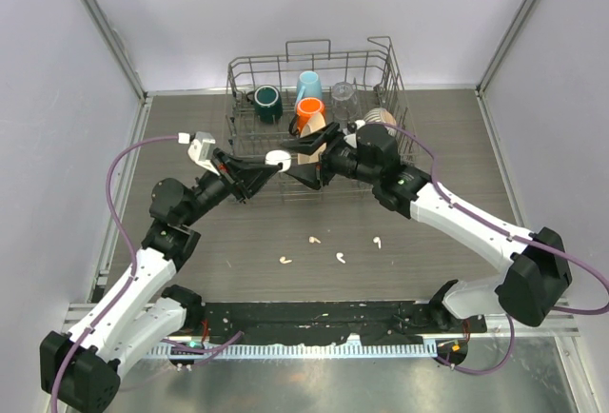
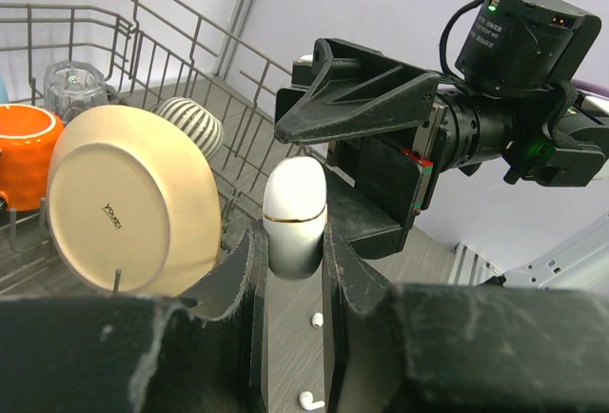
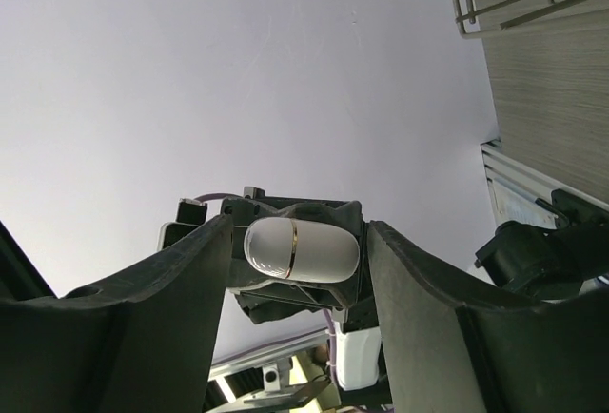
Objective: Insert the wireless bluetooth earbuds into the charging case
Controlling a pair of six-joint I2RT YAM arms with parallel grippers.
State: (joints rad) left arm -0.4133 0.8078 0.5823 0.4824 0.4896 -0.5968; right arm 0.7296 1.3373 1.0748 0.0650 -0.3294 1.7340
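The charging case [image 2: 296,208], white with a thin gold seam and its lid shut, is gripped in the left hand [image 1: 269,162] and held clear of the worktop [image 1: 457,147]. Just to the right, the right hand [image 1: 303,158] is spread wide, with a jaw on either side of the case and neither seen to touch it. In the right wrist view, the case's long axis is laid across that gap, from jaw to jaw. Four earbuds [image 1: 314,240] are scattered on the worktop below both hands, toward the arm bases and well apart from the case. The lid is judged to need opening first, and the right hand is placed nearest for that.
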